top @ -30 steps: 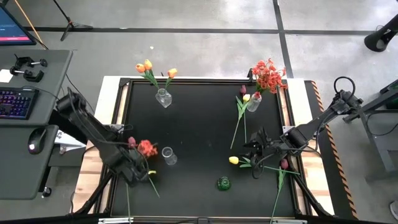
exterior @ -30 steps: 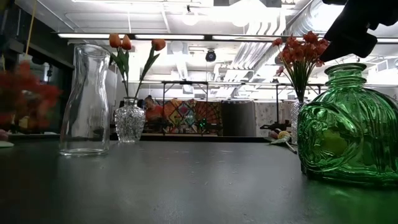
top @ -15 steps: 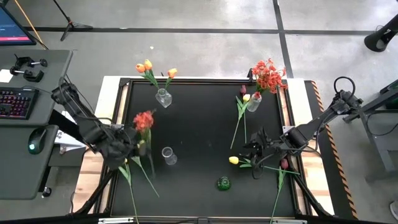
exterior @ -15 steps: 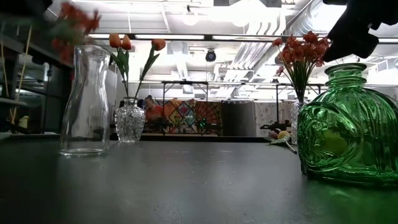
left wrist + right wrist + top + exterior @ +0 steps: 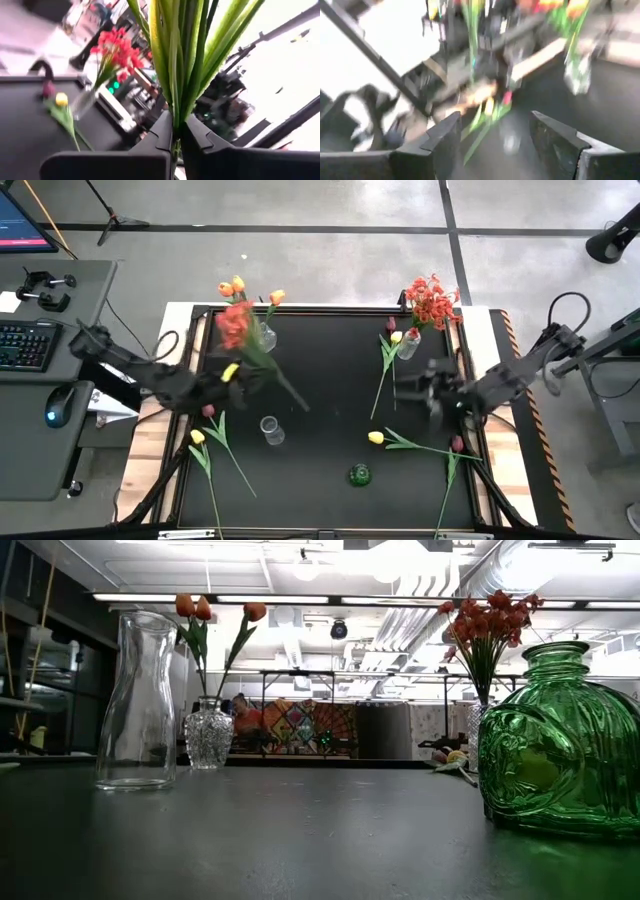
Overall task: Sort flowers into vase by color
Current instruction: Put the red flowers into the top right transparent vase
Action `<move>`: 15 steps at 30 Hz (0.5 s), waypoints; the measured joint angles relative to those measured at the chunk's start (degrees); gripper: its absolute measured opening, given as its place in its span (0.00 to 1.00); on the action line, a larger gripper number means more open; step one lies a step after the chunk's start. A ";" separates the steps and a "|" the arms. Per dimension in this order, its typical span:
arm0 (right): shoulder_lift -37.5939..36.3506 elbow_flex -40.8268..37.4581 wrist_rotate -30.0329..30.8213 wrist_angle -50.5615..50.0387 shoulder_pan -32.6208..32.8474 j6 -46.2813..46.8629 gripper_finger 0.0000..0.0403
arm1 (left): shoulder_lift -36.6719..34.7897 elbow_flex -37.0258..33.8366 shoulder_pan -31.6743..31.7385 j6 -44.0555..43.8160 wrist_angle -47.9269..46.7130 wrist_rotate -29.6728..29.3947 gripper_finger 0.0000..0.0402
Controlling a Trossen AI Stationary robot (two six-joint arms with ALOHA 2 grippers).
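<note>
Two arms share the table (image 5: 330,370), and we read the left as the busy one: the left gripper (image 5: 176,134) is clamped tight on green stems, carrying a red-orange blossom spray (image 5: 236,326) toward the upper left of the high view, near the clear vase of orange tulips (image 5: 262,337). Pinching low on the stems keeps the heads free to drop into a vase neck, we judge. The right gripper (image 5: 495,132) stands with its fingers apart and nothing between them, raised at centre right of the high view near the vase of red-orange sprays (image 5: 408,345). Compared with a second ago, the left gripper has lifted its bunch from the lower left edge and swung it upward, while the right has pulled away from the yellow tulip (image 5: 376,437) and pink tulip (image 5: 457,444) lying at lower right. An empty clear vase (image 5: 270,430) and a green vase (image 5: 359,474) wait unfilled.
</note>
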 joint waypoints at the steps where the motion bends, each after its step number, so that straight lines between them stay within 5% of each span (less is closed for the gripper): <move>1: -0.13 1.48 2.02 0.23 0.00 -2.10 0.55 | 2.03 0.00 2.68 1.65 2.28 2.82 0.00; 7: -0.16 9.82 10.50 0.13 0.00 -11.35 0.55 | 17.35 1.16 16.83 6.70 18.22 20.22 0.00; 15: -0.16 13.82 18.30 0.05 0.00 -20.07 0.55 | 38.03 12.21 26.92 18.82 29.89 23.82 0.00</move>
